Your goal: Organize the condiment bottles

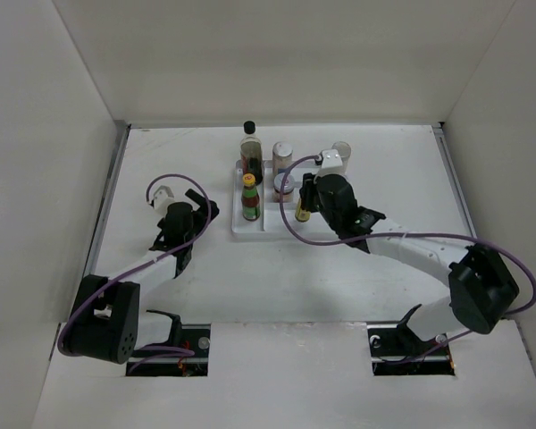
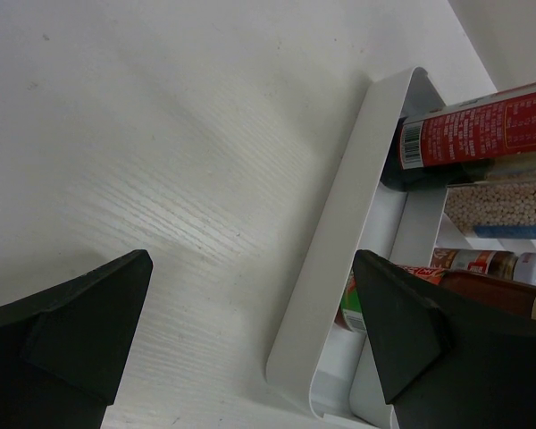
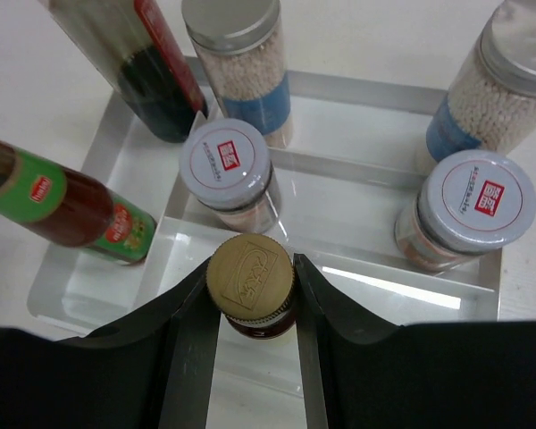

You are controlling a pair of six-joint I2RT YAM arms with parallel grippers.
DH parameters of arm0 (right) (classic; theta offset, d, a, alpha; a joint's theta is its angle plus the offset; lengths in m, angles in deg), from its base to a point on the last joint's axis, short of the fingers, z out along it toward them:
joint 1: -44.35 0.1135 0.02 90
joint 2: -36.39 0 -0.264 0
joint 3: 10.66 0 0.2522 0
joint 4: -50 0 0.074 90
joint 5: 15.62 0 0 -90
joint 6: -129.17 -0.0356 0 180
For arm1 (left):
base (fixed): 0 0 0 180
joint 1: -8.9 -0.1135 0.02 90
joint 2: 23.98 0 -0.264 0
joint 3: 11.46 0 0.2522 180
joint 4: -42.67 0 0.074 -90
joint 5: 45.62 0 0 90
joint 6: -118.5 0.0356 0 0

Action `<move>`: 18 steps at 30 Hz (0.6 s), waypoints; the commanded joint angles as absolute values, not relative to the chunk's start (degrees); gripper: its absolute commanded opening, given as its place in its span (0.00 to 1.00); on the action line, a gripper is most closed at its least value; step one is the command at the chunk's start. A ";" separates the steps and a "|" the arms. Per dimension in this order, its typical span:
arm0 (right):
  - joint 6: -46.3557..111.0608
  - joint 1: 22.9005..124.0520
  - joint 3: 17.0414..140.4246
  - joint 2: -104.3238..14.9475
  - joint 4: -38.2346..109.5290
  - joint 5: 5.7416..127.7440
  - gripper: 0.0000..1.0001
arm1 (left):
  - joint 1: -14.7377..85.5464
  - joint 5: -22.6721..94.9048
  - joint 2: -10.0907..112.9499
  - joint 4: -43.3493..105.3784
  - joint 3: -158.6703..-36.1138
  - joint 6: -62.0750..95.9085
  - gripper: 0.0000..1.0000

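**While one arm idles, the other grips a gold-capped bottle**

Where the white, faintly wood-grained bench (image 1: 339, 286) meets plain white walls (image 1: 277, 63) on three sides, a white divided tray (image 1: 237, 231) sits toward the far middle. The right jaws are pinched on either side of a small gold-capped bottle (image 3: 249, 273) over the tray's near section; whether it rests on the tray floor I cannot tell. To its left, a red-green bottle (image 1: 249, 204) with a yellow cap stands in the tray's left strip. The tall dark-liquid bottle (image 1: 250, 152), black-capped, stands beyond it. Two pale-lidded jars (image 3: 225, 170) bearing red logos stand in the tray, and two jars of white grains (image 3: 241, 67) with blue labels stand farther back. The left jaws are spread wide over bare bench just left of the tray, holding nothing.
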State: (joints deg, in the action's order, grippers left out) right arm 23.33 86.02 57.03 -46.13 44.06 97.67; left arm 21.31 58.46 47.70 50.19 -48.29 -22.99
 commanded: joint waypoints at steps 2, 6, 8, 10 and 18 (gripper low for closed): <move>22.91 86.32 55.49 -47.36 52.85 100.31 0.27 | 20.99 57.74 46.86 53.26 -47.46 -23.45 1.00; 23.08 86.32 53.99 -49.03 55.05 101.72 0.28 | 20.55 56.77 46.25 53.08 -47.46 -23.36 1.00; 22.65 86.40 53.20 -49.39 55.75 102.16 0.28 | 20.46 56.86 46.16 52.99 -47.37 -23.36 1.00; 22.47 86.58 52.50 -49.91 56.28 102.42 0.29 | 20.29 56.68 46.51 52.56 -47.72 -23.36 1.00; 22.99 87.63 51.35 -47.46 56.37 104.18 0.75 | 19.85 55.54 47.83 51.59 -48.69 -23.27 1.00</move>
